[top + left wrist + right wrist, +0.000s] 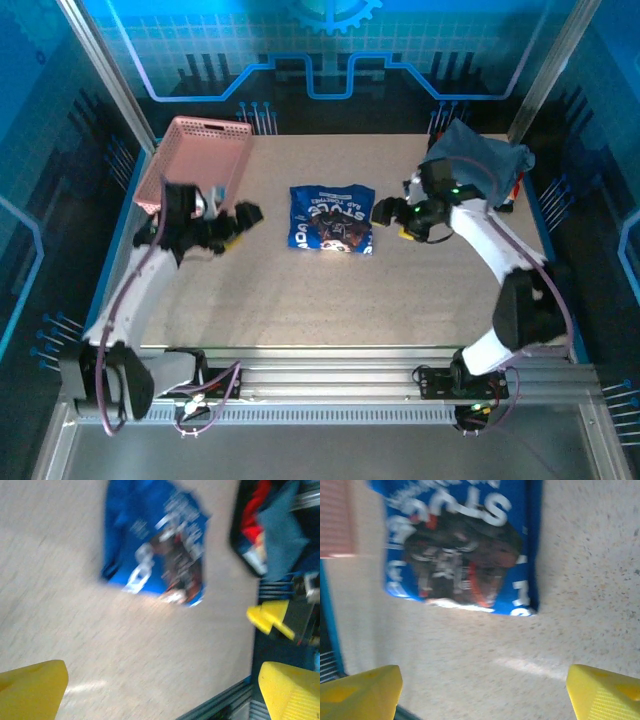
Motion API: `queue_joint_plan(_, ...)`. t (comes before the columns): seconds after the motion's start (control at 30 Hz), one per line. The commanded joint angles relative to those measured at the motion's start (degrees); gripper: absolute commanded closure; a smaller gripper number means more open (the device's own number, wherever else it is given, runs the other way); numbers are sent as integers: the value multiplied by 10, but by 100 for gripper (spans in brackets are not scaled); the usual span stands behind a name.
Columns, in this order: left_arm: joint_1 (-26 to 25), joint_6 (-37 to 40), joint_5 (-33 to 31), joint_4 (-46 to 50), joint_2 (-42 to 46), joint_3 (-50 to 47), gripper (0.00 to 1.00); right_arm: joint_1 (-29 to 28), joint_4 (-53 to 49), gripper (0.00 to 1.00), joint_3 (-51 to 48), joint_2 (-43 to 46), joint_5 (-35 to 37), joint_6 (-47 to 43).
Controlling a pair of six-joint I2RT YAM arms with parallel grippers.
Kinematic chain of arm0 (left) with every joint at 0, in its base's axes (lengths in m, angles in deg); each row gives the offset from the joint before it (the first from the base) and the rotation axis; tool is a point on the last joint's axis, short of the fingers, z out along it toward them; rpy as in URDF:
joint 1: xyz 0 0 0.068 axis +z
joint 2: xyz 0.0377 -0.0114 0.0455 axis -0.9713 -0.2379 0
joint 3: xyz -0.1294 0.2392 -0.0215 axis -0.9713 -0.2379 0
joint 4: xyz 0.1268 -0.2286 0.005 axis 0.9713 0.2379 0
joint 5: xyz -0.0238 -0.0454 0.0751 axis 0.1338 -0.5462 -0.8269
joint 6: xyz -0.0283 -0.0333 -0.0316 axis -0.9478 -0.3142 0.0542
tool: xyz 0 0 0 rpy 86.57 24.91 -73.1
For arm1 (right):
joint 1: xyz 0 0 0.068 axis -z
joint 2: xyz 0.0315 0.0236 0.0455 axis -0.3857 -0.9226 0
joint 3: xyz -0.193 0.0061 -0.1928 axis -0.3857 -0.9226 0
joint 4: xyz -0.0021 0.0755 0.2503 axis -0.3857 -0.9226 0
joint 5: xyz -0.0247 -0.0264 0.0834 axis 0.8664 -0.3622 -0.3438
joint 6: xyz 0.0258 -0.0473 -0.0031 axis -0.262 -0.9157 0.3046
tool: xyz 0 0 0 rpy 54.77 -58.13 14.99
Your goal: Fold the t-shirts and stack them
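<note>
While both arms were moving well above the table (300, 300), the royal-blue t-shirt (332, 218) was seen lying folded into a compact rectangle, print side up, squarely between the two tools. The left gripper (245, 214) was caught just off one edge of the shirt, apart from the cloth, its jaws spread wide and nothing gripped; from its wrist camera the yellow fingers (32, 690) were framed far apart over bare tabletop, with the folded shirt lying ahead of them. The right gripper (384, 212) was placed just beside the opposite edge, likewise parted wide and empty, and from its own camera the white lettering (495, 507) was shown ahead of the yellow fingertips (605, 692), clear of both. Beyond the right gripper, off to its outer side, the slate grey-blue t-shirt (480, 155) was seen heaped and unfolded at the far corner of the table. Behind the left gripper, on its outer side, the pink basket (195, 160) was seen at the other far corner.
</note>
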Motion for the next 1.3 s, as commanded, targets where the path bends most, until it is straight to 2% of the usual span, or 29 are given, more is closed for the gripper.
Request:
queue_joint_plan(0.0, -14, 39, -64, -12, 68, -64, 1, -19, 67, 13, 23, -64, 24, -20)
queue_joint_plan(0.1, -18, 60, -85, 23, 85, -82, 1, -34, 52, 12, 97, -149, 44, -30)
queue_joint_plan(0.27, -21, 37, -87, 13, 107, -89, 1, -45, 14, 11, 233, -276, 80, -20)
queue_joint_plan(0.47, -21, 45, -108, 35, 110, -58, 1, -57, -144, 15, 440, -435, 152, -24)
queue_joint_plan(0.7, -22, 64, -127, 85, 126, -32, 1, -68, -179, 17, 461, -454, 190, -25)
queue_joint_plan(0.83, -22, 58, -132, 84, 144, -31, 1, -81, -185, 21, 492, -488, 178, -31)
queue_joint_plan(0.9, -22, 55, -136, 86, 149, -21, 1, -88, -205, 26, 529, -519, 170, -29)
queue_joint_plan(0.97, -21, 52, -140, 88, 153, -6, 1, -95, -219, 40, 568, -550, 158, -21)
queue_joint_plan(1.03, -21, 52, -142, 94, 155, 14, 1, -101, -228, 62, 609, -580, 143, -10)
queue_joint_plan(1.13, -20, 54, -150, 106, 162, 38, 1, -105, -220, 84, 642, -604, 118, 3)
queue_joint_plan(1.23, -19, 60, -162, 122, 176, 52, 1, -105, -200, 100, 642, -586, 115, -2)
queue_joint_plan(1.27, -18, 62, -166, 126, 181, 55, 1, -105, -199, 100, 642, -575, 123, -8)
